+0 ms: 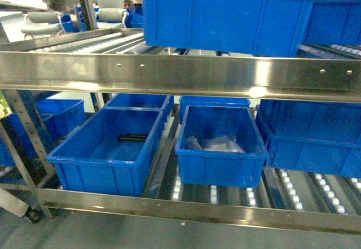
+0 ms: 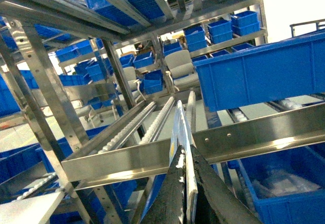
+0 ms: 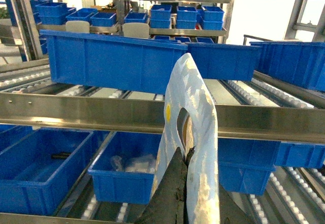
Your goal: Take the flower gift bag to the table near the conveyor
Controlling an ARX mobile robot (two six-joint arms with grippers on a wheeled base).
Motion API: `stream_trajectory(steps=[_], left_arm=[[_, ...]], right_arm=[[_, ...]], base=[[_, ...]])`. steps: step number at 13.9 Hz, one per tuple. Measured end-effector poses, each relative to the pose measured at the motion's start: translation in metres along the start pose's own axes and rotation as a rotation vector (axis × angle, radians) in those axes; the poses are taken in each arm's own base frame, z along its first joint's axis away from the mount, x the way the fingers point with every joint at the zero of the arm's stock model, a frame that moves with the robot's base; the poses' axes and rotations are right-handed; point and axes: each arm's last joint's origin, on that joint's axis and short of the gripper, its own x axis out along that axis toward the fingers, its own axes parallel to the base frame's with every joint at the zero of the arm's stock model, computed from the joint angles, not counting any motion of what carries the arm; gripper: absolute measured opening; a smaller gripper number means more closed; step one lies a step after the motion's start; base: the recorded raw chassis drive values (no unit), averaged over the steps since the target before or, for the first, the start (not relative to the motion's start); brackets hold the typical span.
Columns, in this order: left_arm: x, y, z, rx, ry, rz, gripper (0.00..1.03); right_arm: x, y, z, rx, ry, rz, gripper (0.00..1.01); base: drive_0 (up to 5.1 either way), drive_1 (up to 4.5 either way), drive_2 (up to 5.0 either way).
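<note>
Head cam is showing only the conveyor point(image 1: 180, 74) w/ blue bins point(image 1: 221, 144), no arms; left gripper point(image 2: 185, 183) is pinching the gift bag point(image 2: 181, 132) edge, right gripper point(image 3: 185, 170) is clamping its handle, so I'd be backing off level, both arms in sync, clearing the rail.

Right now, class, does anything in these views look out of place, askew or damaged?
Nothing looks spilled or damaged. One oddity: each gripper, right gripper and left gripper, pinches the pale gift bag, yet neither shows in the head view, which has only blue bins on the conveyor.
</note>
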Motion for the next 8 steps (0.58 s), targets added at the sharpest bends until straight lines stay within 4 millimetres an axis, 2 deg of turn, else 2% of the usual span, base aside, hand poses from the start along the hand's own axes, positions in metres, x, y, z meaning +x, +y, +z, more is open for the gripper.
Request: stream_trajectory(steps=[8], left_arm=[[0.0000, 0.0000, -0.0001, 0.000, 0.001, 0.000, 0.02]], right_arm=[[0.0000, 0.0000, 0.0001, 0.000, -0.002, 0.000, 0.02]], base=[[-4.7, 1.03, 3.7]])
